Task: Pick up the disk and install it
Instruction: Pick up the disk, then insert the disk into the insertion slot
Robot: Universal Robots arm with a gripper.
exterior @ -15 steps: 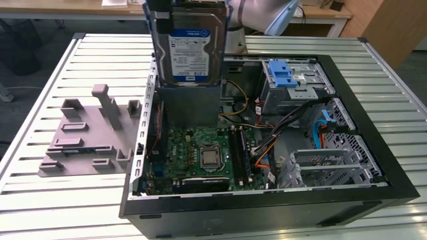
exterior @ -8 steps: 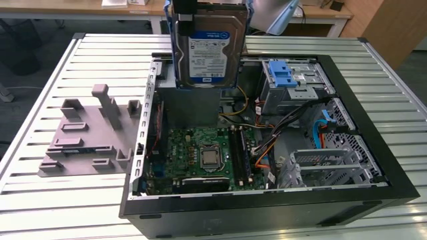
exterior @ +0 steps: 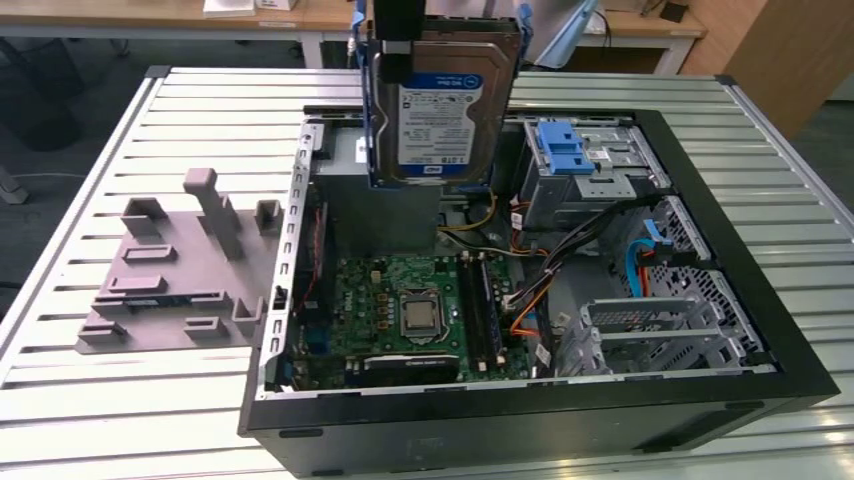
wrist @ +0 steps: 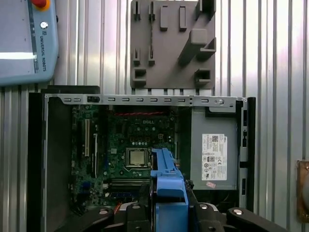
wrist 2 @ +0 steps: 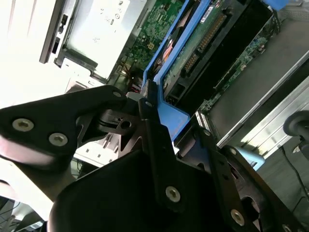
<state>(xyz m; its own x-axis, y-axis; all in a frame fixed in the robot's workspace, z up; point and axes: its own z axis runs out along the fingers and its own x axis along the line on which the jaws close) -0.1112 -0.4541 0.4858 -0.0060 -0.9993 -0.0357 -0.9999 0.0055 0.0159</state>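
Pincer [wrist 2: 181, 133] clamped part-open on the disk's blue-railed upper end, holding it above the open computer case [exterior: 534, 430].

Disk [exterior: 441, 110] hangs directly below the pincer, long axis upright, label facing the exterior view, clear of the case interior. The drive cage [exterior: 587, 170] lies lower, towards the exterior view's right. Judged carried, not yet installed.

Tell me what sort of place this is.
Probably a robotics lab bench for computer assembly: an open PC case sits on a slatted metal table beside a grey fixture, the hand holds the disk above it, and desks stand behind.
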